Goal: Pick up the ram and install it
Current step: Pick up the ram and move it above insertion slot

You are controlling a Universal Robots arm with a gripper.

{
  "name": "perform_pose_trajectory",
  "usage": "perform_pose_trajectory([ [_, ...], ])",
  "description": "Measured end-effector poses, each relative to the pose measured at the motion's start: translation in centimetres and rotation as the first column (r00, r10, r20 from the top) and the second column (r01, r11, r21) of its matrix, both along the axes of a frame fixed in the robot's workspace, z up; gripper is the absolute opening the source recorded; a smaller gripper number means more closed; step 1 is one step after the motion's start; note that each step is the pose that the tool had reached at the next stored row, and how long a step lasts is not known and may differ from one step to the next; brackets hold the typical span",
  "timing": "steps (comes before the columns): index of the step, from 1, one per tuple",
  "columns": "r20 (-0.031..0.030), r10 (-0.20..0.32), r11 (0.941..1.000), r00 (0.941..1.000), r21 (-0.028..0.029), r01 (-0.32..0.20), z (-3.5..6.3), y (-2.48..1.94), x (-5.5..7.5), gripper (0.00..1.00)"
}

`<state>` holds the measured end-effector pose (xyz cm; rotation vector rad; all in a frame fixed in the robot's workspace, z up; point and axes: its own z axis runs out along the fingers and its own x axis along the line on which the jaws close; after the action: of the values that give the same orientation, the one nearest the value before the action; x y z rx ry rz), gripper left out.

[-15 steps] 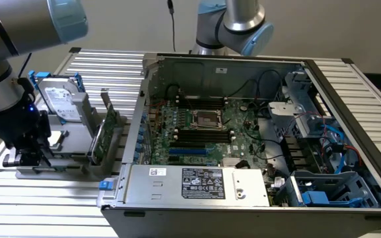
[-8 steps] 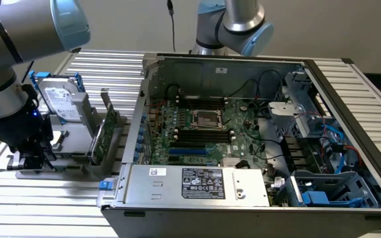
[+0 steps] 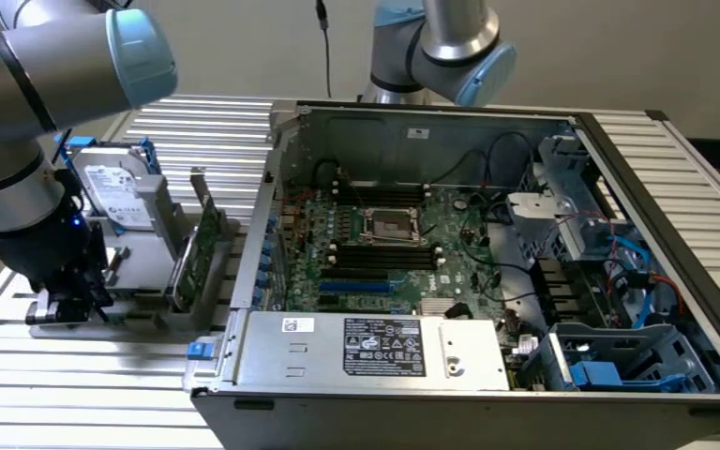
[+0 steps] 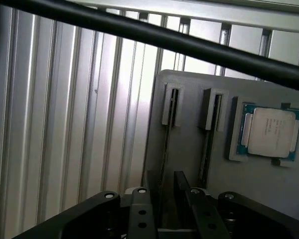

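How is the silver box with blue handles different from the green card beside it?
The hard drive is silver and thick; the green card is thin. The hard drive has blue handles; the green card has none. Both stand on edge in the gray holder.

The table (image 3: 35, 375) is ribbed in silver-white slats. The holder (image 4: 189, 149) is plain grey, and the processor (image 4: 269, 132) set in it is silver-lidded with a teal-green border. The gripper (image 4: 165, 181) and the cable (image 4: 139, 30) are black. The motherboard (image 3: 460, 248) is green with black slots, and the hard drive (image 3: 116, 192) is silver with blue handles.
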<state>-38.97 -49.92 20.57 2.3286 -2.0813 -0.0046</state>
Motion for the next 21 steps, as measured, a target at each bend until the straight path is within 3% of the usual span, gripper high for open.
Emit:
perform_pose_trajectory([
  [3,-0.0039,-0.001,1.0,1.0,0.0,0.001,-0.44,0.04,0.0,0.31],
  [7,-0.0162,-0.006,1.0,0.9999,0.0,0.006,-0.72,0.05,-0.01,0.31],
  [9,-0.0194,-0.015,0.9999,0.9997,-0.0003,0.015,-0.75,0.04,-0.01,0.31],
  [15,-0.0191,-0.064,0.998,0.9978,0.0001,0.064,-0.83,0.04,0.0,0.31],
  [21,-0.0192,-0.139,0.9903,0.9901,-0.0005,0.139,-0.92,0.04,0.0,0.31],
])
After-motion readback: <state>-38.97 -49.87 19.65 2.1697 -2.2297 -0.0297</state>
